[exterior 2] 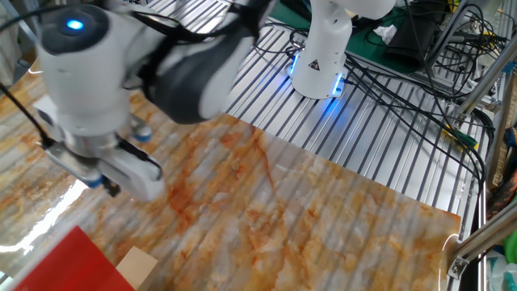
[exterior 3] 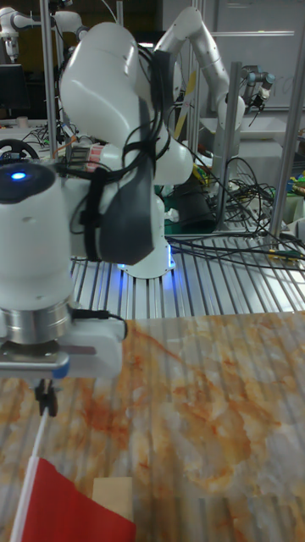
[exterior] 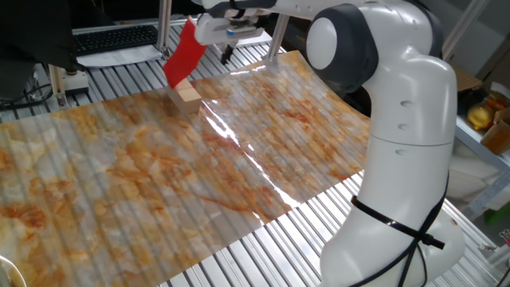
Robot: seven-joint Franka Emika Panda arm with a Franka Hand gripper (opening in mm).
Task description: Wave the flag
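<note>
The white arm (exterior: pixel 398 119) is the largest thing in view, rising from the slatted metal table (exterior: pixel 319 231) and reaching over the far end of the orange-marbled sheet (exterior: pixel 159 167) that covers most of the tabletop. No container shows on the sheet; only a wooden block stands there.

The flag (exterior: pixel 184 54) is at the far edge of the sheet: its red cloth leans up and away from the separate tan wooden block, which rests flat on the sheet. In the tall fixed view a thin pale stick runs down from the gripper (exterior 3: pixel 47 398) to the upper corner of the red cloth (exterior 3: pixel 72 508), with the block (exterior 3: pixel 114 491) just beside the cloth.

The gripper (exterior: pixel 225 56) hangs above the block, at the handle end of the flag's stick. Its fingers are dark, small and close together on the stick, so it appears clamped on the flag.
</note>
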